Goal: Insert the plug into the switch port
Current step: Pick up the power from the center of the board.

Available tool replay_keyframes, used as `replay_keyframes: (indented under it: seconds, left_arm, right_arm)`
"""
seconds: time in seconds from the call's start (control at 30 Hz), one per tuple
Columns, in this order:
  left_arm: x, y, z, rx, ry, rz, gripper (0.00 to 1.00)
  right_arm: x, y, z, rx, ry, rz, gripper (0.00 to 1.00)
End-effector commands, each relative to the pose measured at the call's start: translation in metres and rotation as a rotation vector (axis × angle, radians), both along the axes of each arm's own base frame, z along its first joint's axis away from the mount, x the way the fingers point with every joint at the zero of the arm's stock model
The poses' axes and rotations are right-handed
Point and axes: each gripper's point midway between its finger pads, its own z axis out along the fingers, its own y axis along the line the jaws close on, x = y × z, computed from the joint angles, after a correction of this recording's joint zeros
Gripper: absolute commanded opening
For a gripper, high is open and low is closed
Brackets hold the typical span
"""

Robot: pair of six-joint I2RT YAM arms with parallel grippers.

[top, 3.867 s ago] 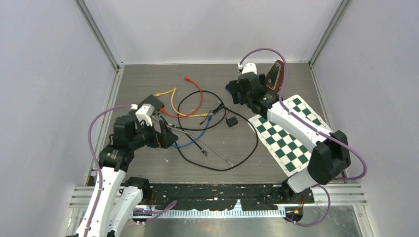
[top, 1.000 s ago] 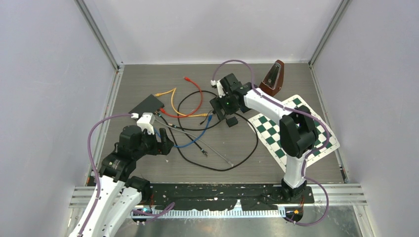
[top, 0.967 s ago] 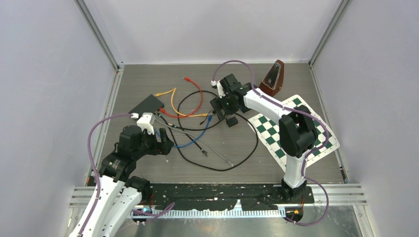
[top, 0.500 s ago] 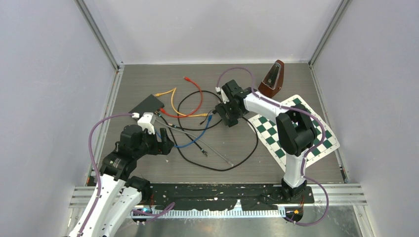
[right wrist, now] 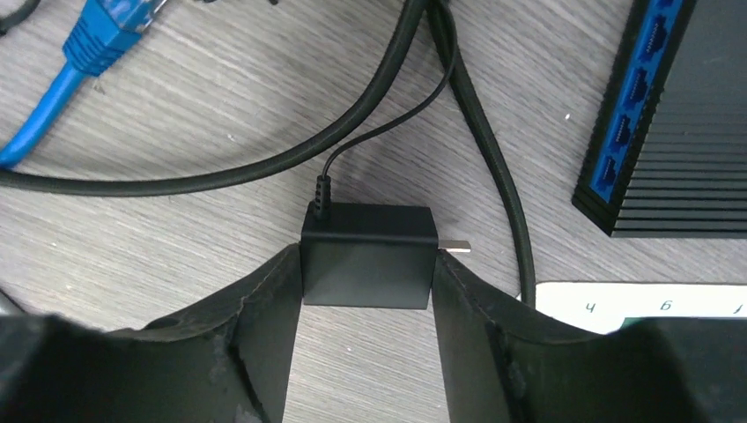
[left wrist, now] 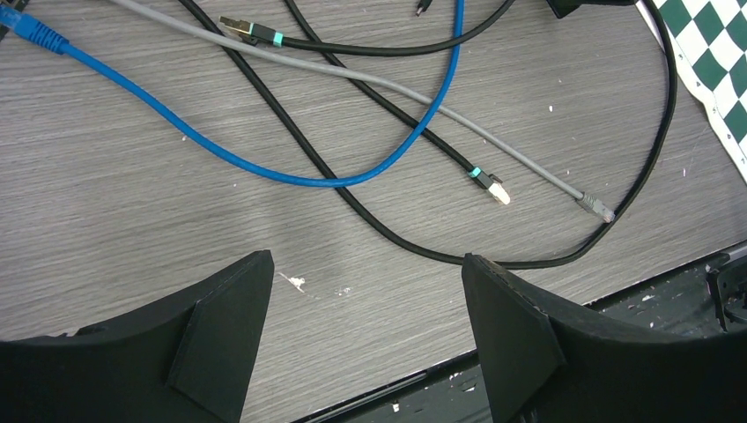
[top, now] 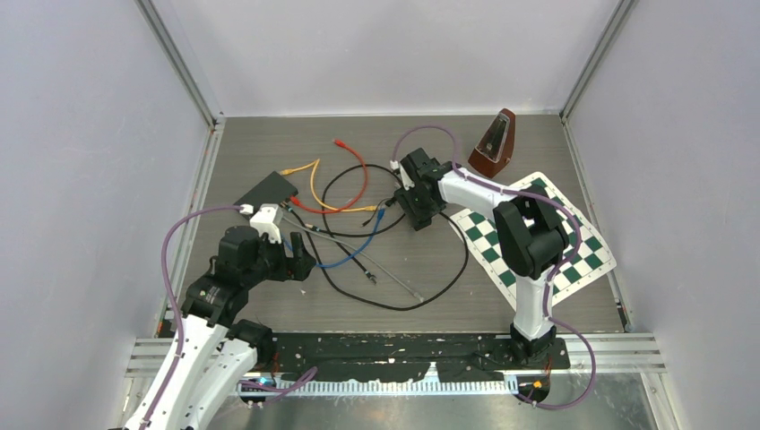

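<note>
Right wrist view: the fingers (right wrist: 264, 317) of my right gripper (right wrist: 367, 262) are pressed against both sides of the plug (right wrist: 368, 256), pinching it. The plug is a black block lying on the worktop (right wrist: 220, 115). A thin lead (right wrist: 388, 132) leaves its far face, and a small metal tab shows on the side toward the switch (right wrist: 678, 132). The switch lies near the plug but apart from it, with its row of blue ports visible.

The top external view places this grasp near the middle of the worktop, a little toward the far edge, beside the checkered mat (top: 587, 255). There the right arm hides the switch entirely.

The left wrist view shows the left gripper (left wrist: 366, 291). Its fingers are spread with nothing between them, by the near edge, and a blue cable (left wrist: 264, 172) and a grey cable (left wrist: 493, 141) lie beyond.

I judge the grasp is the step in hand, with insertion not yet begun. The next move calls for lifting the plug clear of the thick black cable (right wrist: 264, 167), squaring its mating end to a port and pushing straight in. The lead may drag.
</note>
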Motion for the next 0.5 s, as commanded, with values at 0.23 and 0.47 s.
replay_keyframes:
  seconds: [0.23, 0.47]
  left_arm:
    - [0.006, -0.005, 0.008, -0.020, -0.042, -0.016, 0.81]
    - [0.005, -0.010, 0.008, -0.043, -0.044, -0.038, 0.82]
  right_arm:
    - [-0.001, -0.034, 0.045, -0.111, -0.095, -0.102, 0.30]
    - [-0.015, -0.046, 0.105, -0.061, -0.179, -0.137, 0.22]
